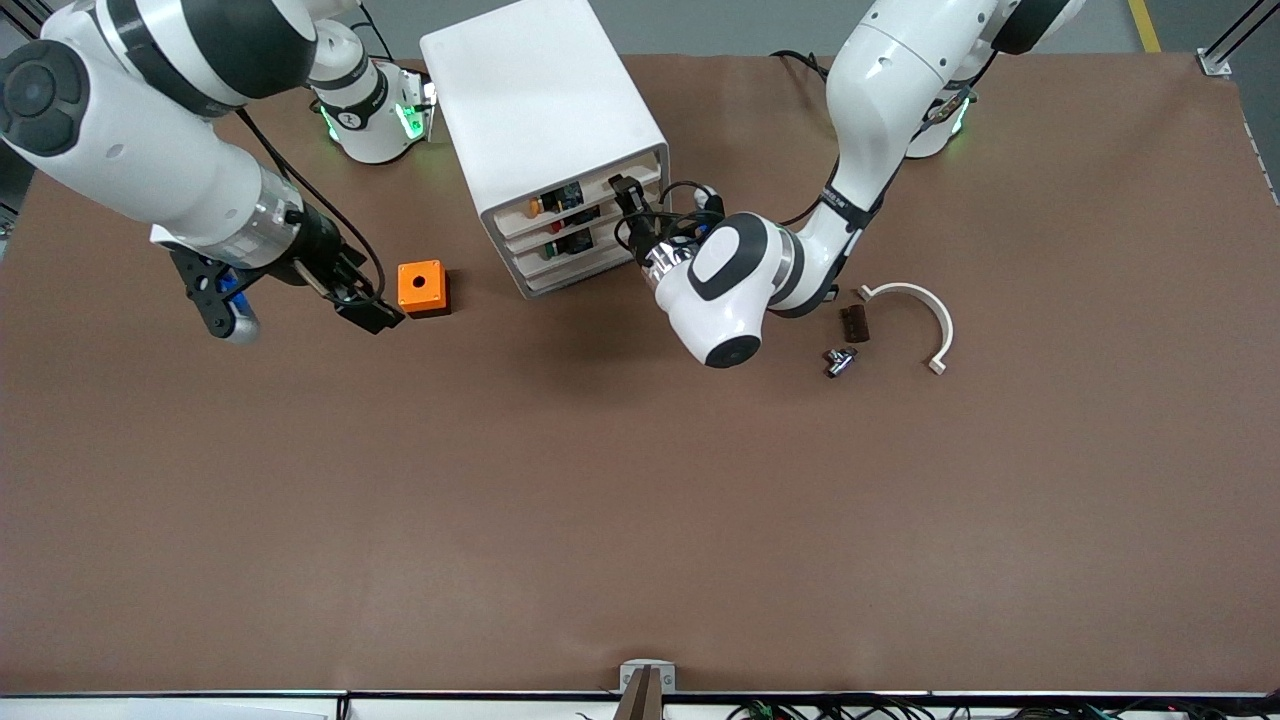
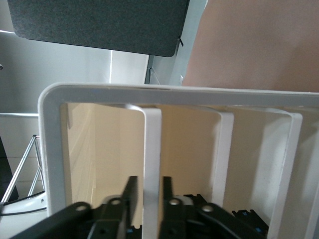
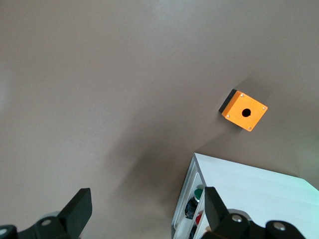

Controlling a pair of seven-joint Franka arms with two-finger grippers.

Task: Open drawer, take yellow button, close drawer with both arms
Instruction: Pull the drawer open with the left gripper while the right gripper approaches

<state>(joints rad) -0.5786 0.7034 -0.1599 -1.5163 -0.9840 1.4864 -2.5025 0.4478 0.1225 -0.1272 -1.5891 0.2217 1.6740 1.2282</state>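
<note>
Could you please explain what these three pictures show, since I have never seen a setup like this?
Two white robot arms stand at a brown table. One picture looks down from across the table; the other two come from cameras on the wrists. The left gripper has its fingers on either side of the front edge of the drawer, the top one in the white cabinet. The right gripper hangs open over bare table, holding nothing, and is moving. On the table lie an orange box with a hole, a curved white bracket and two small parts.
</note>
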